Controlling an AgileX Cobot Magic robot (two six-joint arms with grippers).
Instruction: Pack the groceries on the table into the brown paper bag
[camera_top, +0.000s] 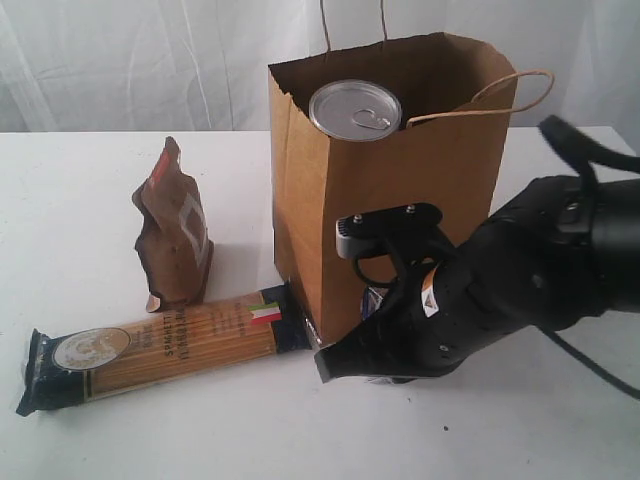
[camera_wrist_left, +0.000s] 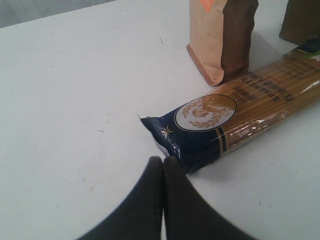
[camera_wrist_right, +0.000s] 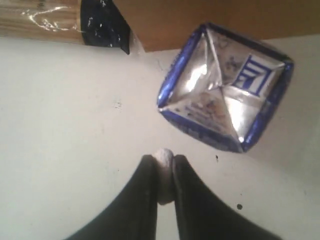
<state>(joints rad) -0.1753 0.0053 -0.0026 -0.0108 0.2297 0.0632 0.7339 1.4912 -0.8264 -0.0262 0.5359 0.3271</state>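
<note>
The brown paper bag (camera_top: 400, 200) stands upright on the desk (camera_top: 80, 200), toward its far edge, the silver pull-tab can (camera_top: 355, 110) showing at its rim. The small blue carton (camera_wrist_right: 225, 85) sits at the bag's foot; the spaghetti packet (camera_top: 170, 350) lies flat alongside, the brown pouch (camera_top: 172, 230) upright beyond it. Right jaws pinch a white crumb (camera_wrist_right: 163, 157) (almost closed) near the carton; left jaws meet, empty, by the packet's dark end.
</note>
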